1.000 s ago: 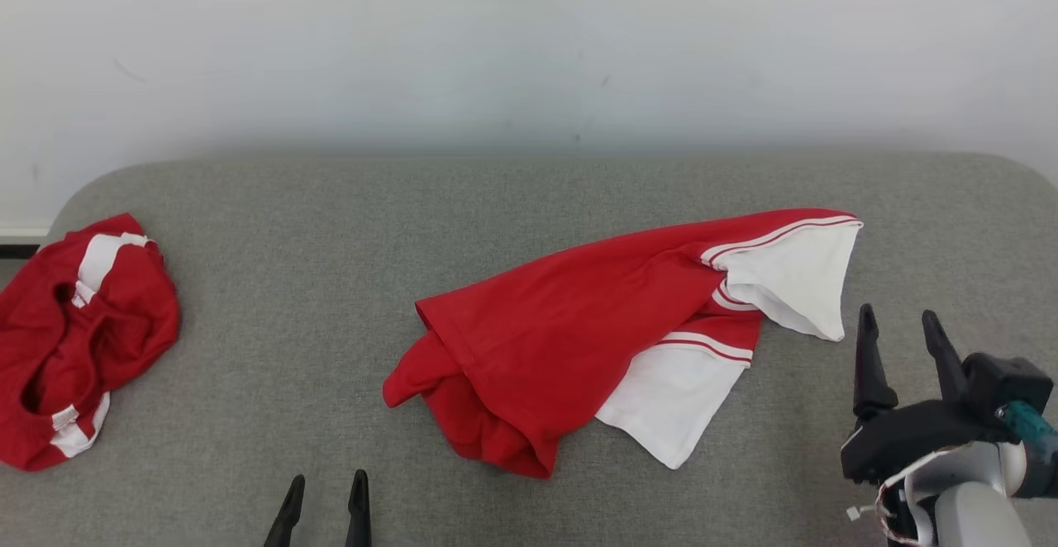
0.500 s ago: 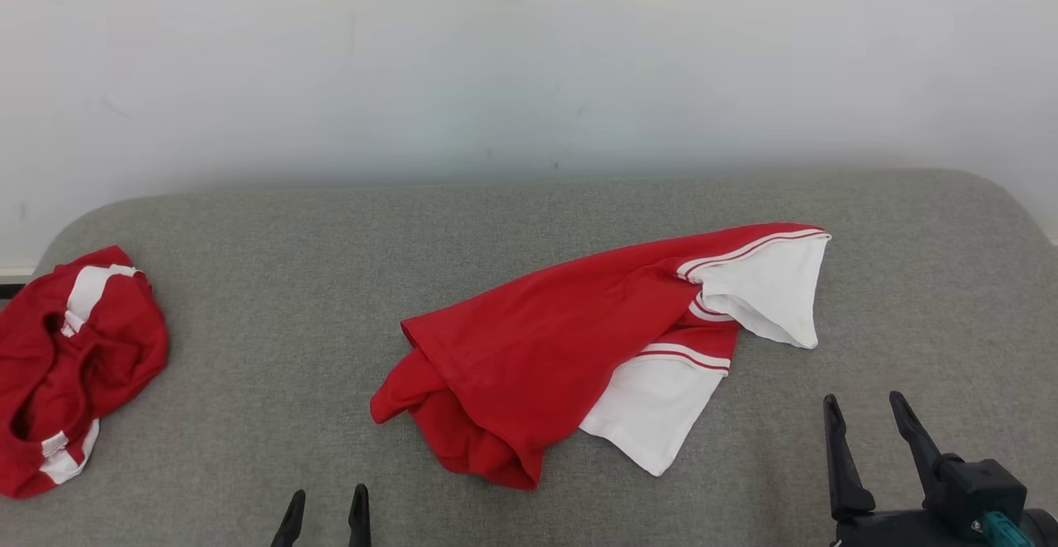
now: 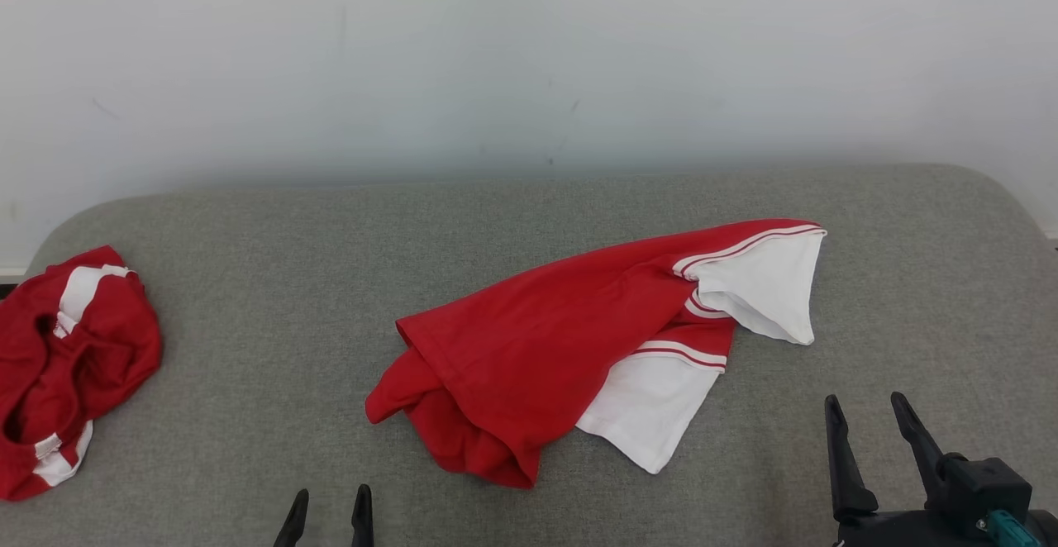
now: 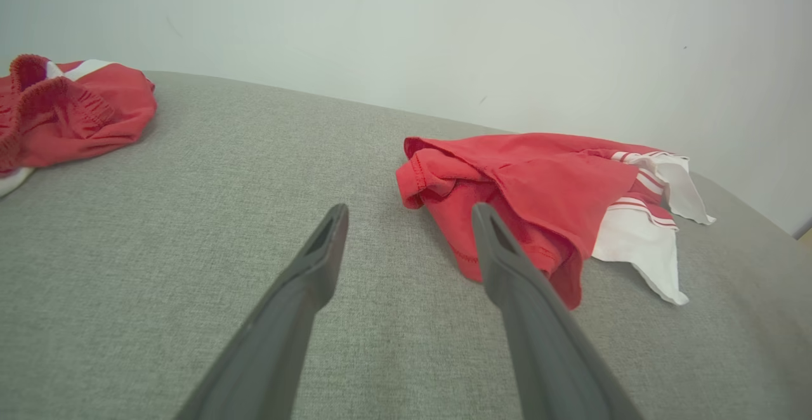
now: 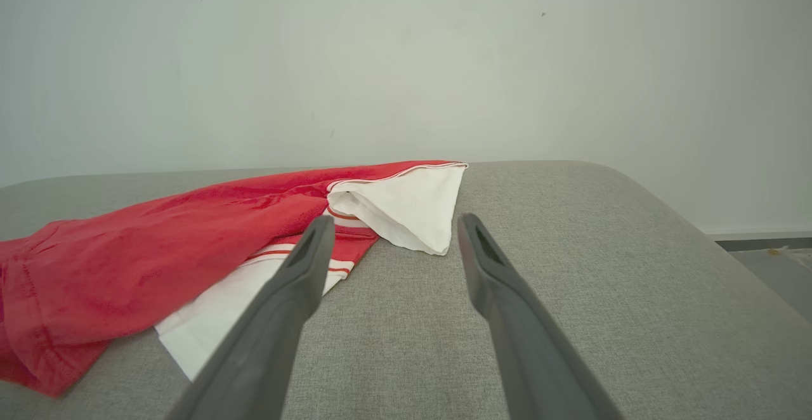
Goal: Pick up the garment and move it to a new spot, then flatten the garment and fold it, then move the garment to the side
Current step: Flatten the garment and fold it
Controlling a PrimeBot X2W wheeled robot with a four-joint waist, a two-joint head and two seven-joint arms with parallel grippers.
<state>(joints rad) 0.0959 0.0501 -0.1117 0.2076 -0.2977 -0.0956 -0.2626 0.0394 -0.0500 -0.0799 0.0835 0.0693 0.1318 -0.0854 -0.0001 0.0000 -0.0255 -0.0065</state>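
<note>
So we've got the red and white garment (image 3: 537,365) lying crumpled roughly in the middle of the grey fabric-topped desk (image 3: 289,266), with nothing gripping it. The red part is bunched up toward our left and the near edge. Two white panels with thin red stripes stick out on our right side, one lying flat on the desk and the other folded over farther back.

Our left pincer (image 3: 331,493) sits at the near edge, fingers apart and empty, aimed at bare desk just left of the garment's bunched red end. In the left wrist view one finger overlaps that end, but we can't tell if it's actually touching.

Our right pincer (image 3: 864,400) is down at the near right, fingers spread as well, holding nothing, near the white panels but apart from them.

Over at the left edge of the desk there's a second red and white bundle (image 3: 74,357), well apart from the garment. Plain white wall (image 3: 529,51) behind it all.
</note>
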